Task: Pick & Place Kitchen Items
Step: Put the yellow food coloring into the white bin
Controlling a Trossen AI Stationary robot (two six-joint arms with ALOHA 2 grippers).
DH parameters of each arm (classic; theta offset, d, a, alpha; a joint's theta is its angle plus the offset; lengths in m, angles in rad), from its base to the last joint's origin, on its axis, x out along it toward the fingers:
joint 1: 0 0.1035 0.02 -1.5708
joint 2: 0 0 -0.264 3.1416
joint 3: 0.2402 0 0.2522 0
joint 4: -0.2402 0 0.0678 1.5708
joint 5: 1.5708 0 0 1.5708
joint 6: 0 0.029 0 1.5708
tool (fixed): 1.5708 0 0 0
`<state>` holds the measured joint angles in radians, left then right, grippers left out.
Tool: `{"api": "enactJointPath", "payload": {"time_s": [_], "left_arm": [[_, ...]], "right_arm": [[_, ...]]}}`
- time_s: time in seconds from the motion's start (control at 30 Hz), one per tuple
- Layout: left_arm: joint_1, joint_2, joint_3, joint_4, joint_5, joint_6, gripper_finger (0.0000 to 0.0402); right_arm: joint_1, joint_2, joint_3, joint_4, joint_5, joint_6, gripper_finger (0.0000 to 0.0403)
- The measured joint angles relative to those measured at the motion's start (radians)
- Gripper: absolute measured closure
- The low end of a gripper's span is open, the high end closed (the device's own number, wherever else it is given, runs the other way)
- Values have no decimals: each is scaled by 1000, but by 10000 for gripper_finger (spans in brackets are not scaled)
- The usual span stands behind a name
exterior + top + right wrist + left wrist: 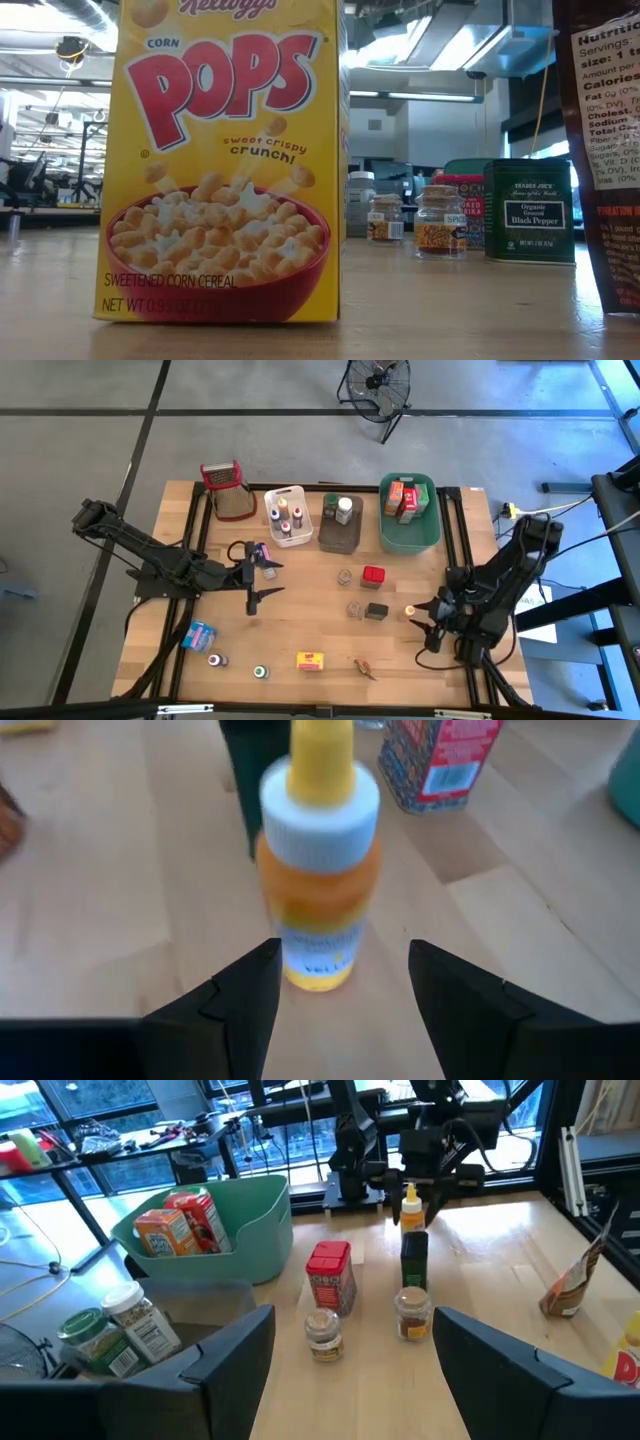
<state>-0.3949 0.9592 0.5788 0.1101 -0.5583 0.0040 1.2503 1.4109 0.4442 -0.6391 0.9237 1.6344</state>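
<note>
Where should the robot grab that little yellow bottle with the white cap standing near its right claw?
Probably around the round orange body, just below the white cap. The yellow bottle stands upright on the table, and the right gripper already faces it at a downward slant, its fingers open to either side. Coming in at a slant from there suits it: the tapered nozzle on top offers little to pinch.
</note>
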Motion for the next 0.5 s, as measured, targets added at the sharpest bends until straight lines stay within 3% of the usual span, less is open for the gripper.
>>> {"api": "enactJointPath", "payload": {"time_s": [0.27,0.5], "left_arm": [[9,0,0,14,0,0,135],[39,0,0,35,1,-7,135]], "right_arm": [[0,159,0,72,40,81,181],[0,192,0,98,124,86,181]]}}
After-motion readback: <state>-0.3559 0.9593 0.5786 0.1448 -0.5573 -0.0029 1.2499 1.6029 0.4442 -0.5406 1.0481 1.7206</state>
